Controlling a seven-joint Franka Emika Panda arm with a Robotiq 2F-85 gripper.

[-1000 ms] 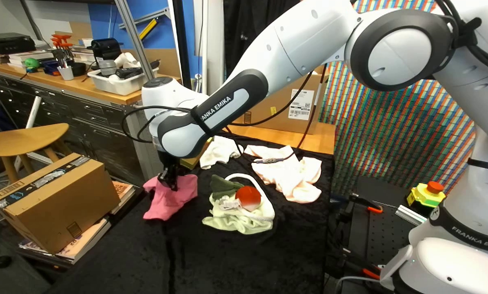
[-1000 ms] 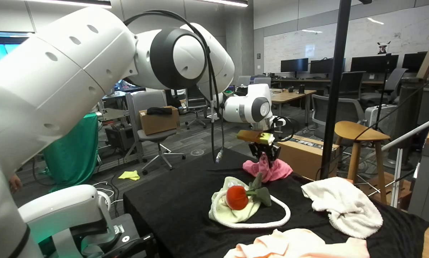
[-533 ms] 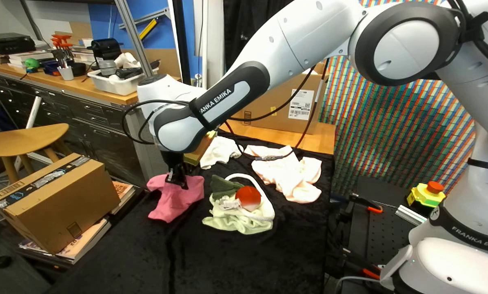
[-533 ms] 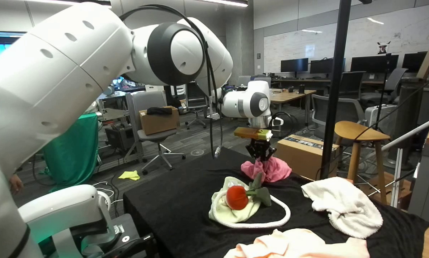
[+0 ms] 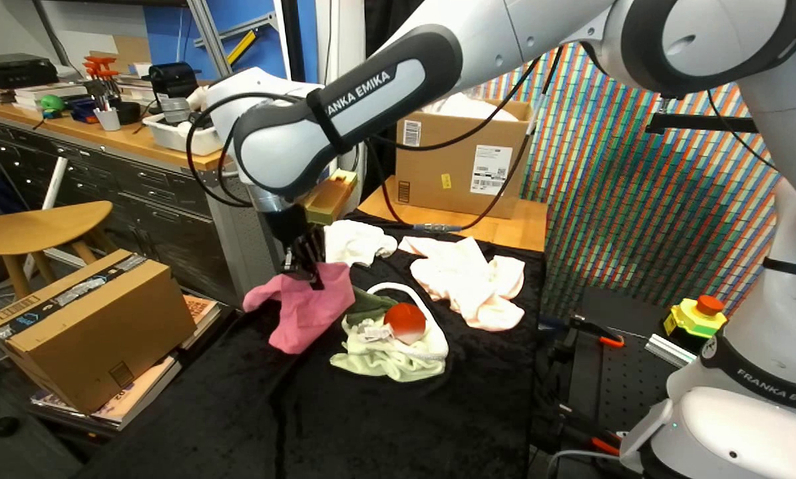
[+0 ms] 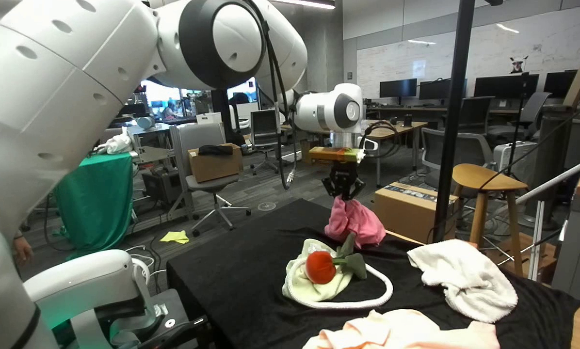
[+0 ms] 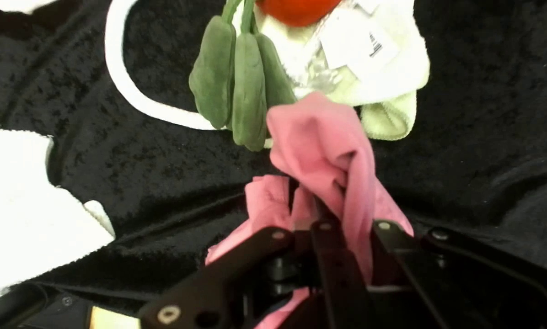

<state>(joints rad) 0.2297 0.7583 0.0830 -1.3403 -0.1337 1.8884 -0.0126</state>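
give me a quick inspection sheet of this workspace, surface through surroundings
Surface: black cloth, wrinkled.
Job's things: pink cloth, bunched, top gathered in the gripper; whether its lower edge touches the black cloth is unclear.
Clutter: pale green cloth, red tomato-shaped item, white rope loop, white cloth, peach cloth.
Gripper: pinched on the pink cloth, pointing downward.
Cables: black cable sags below the arm.
Surroundings: cardboard box, wooden stool; person's hand at an exterior view's left edge.

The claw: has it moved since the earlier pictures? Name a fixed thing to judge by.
Yes. In both exterior views the claw has shifted up the picture and away from the taped box.
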